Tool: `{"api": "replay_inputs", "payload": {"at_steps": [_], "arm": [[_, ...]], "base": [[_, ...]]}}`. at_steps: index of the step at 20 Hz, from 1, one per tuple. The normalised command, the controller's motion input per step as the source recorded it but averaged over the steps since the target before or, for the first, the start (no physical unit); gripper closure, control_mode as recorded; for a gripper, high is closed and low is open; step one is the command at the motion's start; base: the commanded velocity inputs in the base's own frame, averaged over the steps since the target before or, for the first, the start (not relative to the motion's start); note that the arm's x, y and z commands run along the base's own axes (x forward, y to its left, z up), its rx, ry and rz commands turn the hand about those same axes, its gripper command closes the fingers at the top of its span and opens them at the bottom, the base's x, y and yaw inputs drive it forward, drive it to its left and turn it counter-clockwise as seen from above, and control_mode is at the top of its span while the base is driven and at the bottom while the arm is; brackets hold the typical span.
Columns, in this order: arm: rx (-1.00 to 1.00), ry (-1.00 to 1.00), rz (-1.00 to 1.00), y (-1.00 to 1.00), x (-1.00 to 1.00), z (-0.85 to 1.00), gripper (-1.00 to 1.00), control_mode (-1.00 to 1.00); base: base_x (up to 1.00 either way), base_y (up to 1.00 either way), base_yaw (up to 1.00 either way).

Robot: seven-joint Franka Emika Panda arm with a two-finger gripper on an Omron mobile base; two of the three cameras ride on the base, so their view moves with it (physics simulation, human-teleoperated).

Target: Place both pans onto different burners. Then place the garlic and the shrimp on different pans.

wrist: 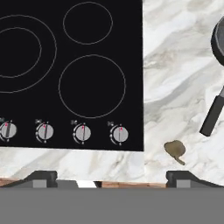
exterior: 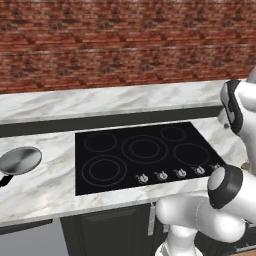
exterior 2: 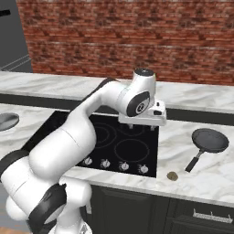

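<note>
The darker grey pan [exterior 2: 209, 139] lies on the marble counter right of the cooktop, with its black handle [wrist: 213, 114] pointing toward the front edge. The shiny silver pan [exterior: 20, 160] rests on the counter left of the cooktop [exterior: 115, 185]. A small tan garlic [wrist: 175, 148] sits on the counter by the cooktop's front right corner, also seen as garlic [exterior 2: 172, 175]. My gripper [exterior 2: 141, 127] hovers open above the right side of the cooktop with nothing between its fingers; in the hand view the gripper [wrist: 111, 178] looks down on a bare burner [wrist: 92, 86]. The shrimp is out of view.
A row of silver knobs [wrist: 82, 132] runs along the cooktop's front edge. A brick wall [exterior 2: 137, 41] backs the counter, and a raised marble ledge [exterior: 100, 102] runs behind the cooktop. Dark cabinet fronts [exterior 2: 201, 215] are below the counter.
</note>
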Motion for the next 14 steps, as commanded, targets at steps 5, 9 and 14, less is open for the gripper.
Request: {"api": "replay_inputs", "payload": {"at_steps": [5,9,14], "arm": [[0.0,0.1,-0.01,-0.83,-0.01,-0.29,-1.0,-1.0],[0.0,0.09,0.0,-0.77,-0.02,-0.34,-1.0,-1.0],[0.0,0.07,0.0,-0.69,0.0,-0.35,-1.0,-1.0]], "base": [[0.0,0.0,0.0],[0.0,0.0,0.0],[0.0,0.0,0.0]]}}
